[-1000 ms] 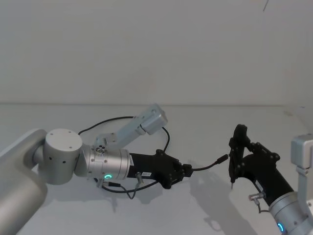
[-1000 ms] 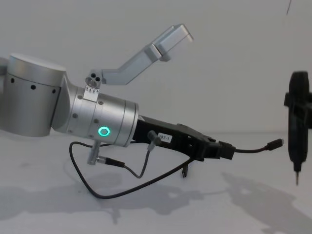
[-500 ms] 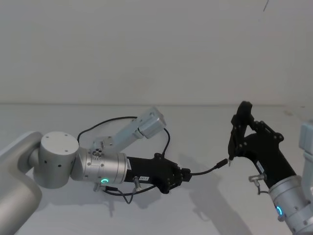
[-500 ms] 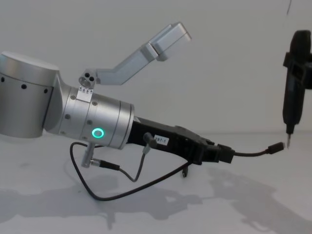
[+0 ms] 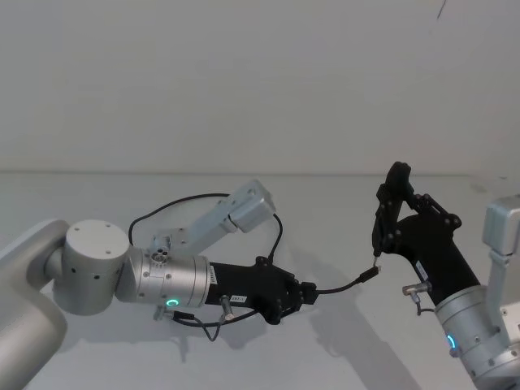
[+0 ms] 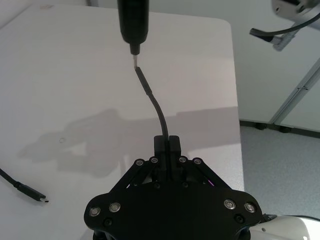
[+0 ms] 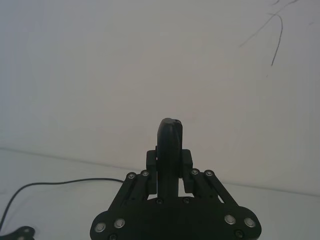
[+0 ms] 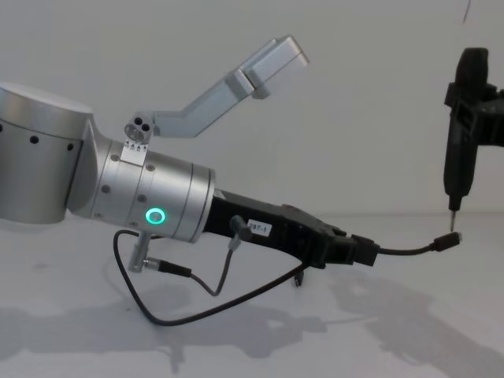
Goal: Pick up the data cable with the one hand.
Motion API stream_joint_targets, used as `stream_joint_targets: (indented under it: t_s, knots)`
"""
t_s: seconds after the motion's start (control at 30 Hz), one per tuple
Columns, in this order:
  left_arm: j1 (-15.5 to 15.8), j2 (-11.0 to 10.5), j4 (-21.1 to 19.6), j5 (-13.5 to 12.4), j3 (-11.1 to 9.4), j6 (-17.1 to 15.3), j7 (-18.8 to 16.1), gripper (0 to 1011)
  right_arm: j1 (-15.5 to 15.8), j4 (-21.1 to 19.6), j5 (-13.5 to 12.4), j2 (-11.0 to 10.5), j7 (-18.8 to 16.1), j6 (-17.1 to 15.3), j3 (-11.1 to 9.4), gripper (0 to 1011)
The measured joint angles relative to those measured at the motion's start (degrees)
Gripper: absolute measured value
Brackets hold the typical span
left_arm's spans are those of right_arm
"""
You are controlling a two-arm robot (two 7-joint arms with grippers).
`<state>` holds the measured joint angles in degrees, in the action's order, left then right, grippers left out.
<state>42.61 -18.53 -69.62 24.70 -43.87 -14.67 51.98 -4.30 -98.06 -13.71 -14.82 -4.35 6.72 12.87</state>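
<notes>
Above the white table (image 5: pixel 89 203), the left gripper (image 5: pixel 309 290) is clamped on the data cable (image 8: pixel 405 251) near one end, the short free length running along the gripper's long axis to the right gripper (image 5: pixel 396 214), whose closed jaws hold a slim black tool (image 8: pixel 459 150) tip-down over the plug (image 8: pixel 451 240).
</notes>
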Motion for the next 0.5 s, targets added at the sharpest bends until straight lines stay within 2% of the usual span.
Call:
stream_joint_targets:
  t_s: [0.5]
  knots:
    - [-0.1, -0.17, -0.32, 0.07, -0.04, -0.1, -0.04, 41, -2.58, 5.85, 2.61, 0.34, -1.08, 3.28, 0.01, 279]
